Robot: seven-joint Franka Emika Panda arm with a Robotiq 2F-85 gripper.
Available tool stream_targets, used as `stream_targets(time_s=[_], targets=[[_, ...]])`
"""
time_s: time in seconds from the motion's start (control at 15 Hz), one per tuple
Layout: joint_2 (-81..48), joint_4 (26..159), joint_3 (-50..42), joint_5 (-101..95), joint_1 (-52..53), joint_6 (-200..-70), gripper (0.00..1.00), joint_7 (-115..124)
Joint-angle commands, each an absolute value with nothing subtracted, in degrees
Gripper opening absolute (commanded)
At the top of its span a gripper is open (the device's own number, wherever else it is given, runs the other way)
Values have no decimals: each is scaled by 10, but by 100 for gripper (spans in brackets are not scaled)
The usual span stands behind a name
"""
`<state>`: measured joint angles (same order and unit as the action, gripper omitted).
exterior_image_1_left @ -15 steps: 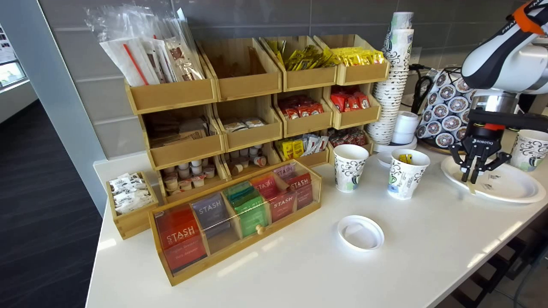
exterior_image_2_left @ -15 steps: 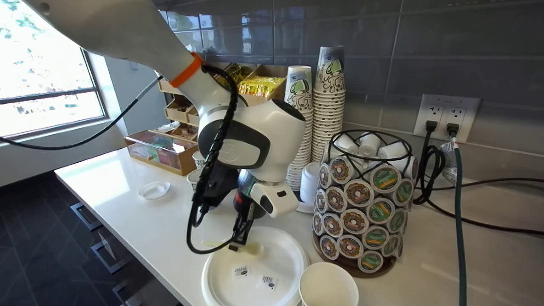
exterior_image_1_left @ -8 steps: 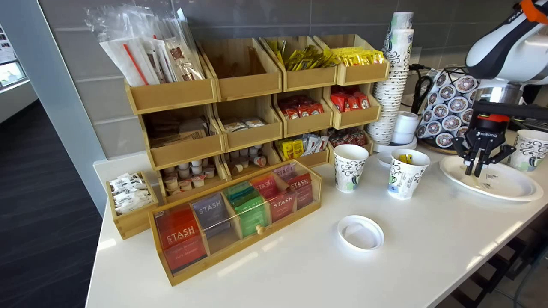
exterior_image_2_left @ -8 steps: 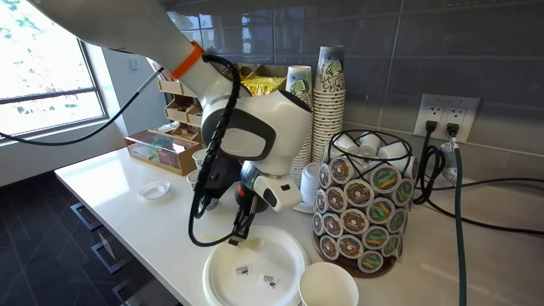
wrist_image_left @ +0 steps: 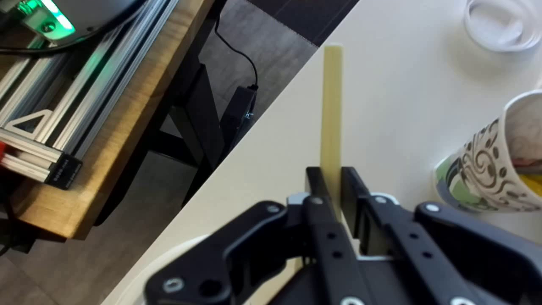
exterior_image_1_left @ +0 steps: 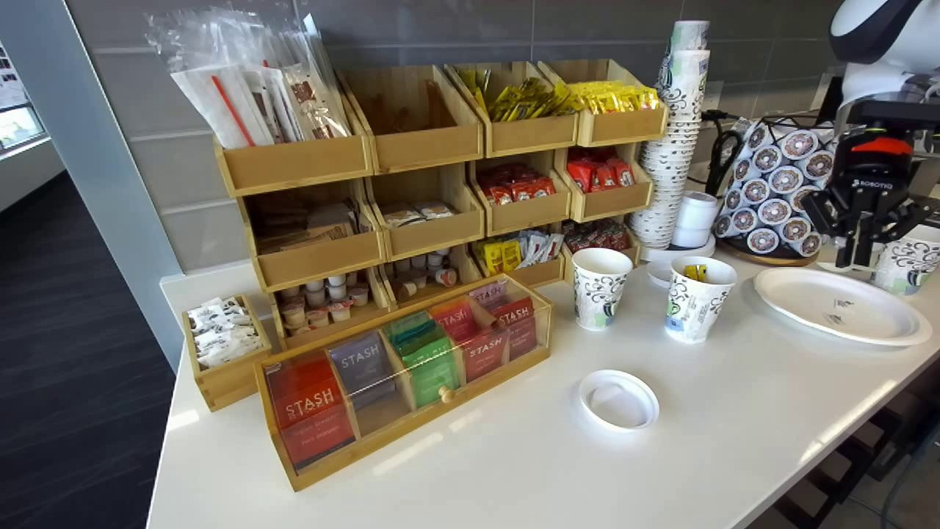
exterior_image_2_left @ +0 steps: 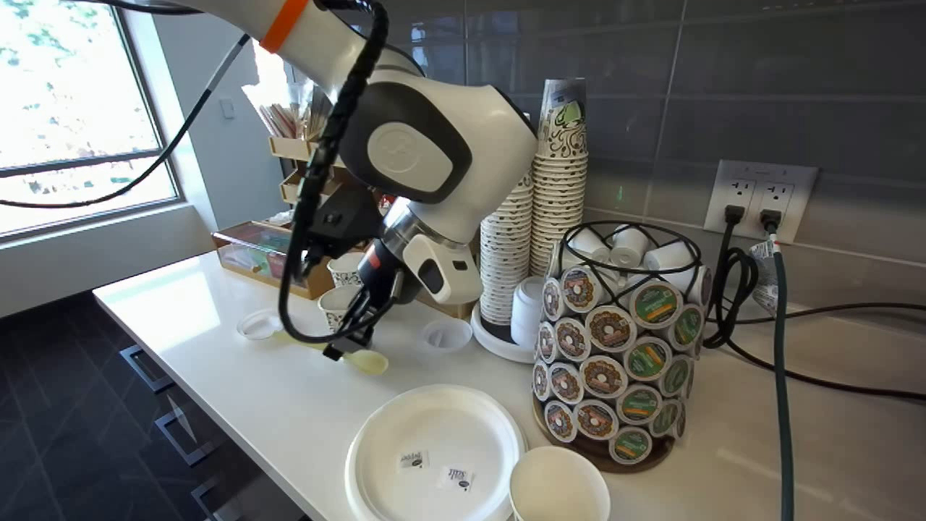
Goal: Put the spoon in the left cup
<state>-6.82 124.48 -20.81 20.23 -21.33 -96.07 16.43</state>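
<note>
White counter [exterior_image_1_left: 529,448] below, my claw [wrist_image_left: 331,178] clamps the spoon [wrist_image_left: 332,114], long axis 12-to-6 o'clock in the wrist view, left cup [exterior_image_1_left: 599,290] toward 9 o'clock in an exterior view.

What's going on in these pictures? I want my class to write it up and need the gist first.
A robot arm is holding a pale yellow spoon in its end effector. The spoon is up in the air over the counter, clear of the white plate, and not yet in a cup. It seems meant for the left cup, which stands upright on the counter. The patterned cup beside that one has something yellow in it.
</note>
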Motion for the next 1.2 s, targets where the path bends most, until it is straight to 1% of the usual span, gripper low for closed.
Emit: stream_targets(time_s=[0.0,0.4,0.53,0.8,0.87,1.0,1.13], targets=[[-15,1272,-197,232,-202,-928,4,142],[65,1353,-161,348,-166,-980,4,155],[106,1395,-141,399,-149,-1044,4,147],[157,1461,-79,460,-106,-1219,4,141],[118,1414,-100,434,-120,-1154,15,146],[138,1438,-80,444,-104,-1203,15,147],[145,1445,-78,445,-103,-1208,15,147]])
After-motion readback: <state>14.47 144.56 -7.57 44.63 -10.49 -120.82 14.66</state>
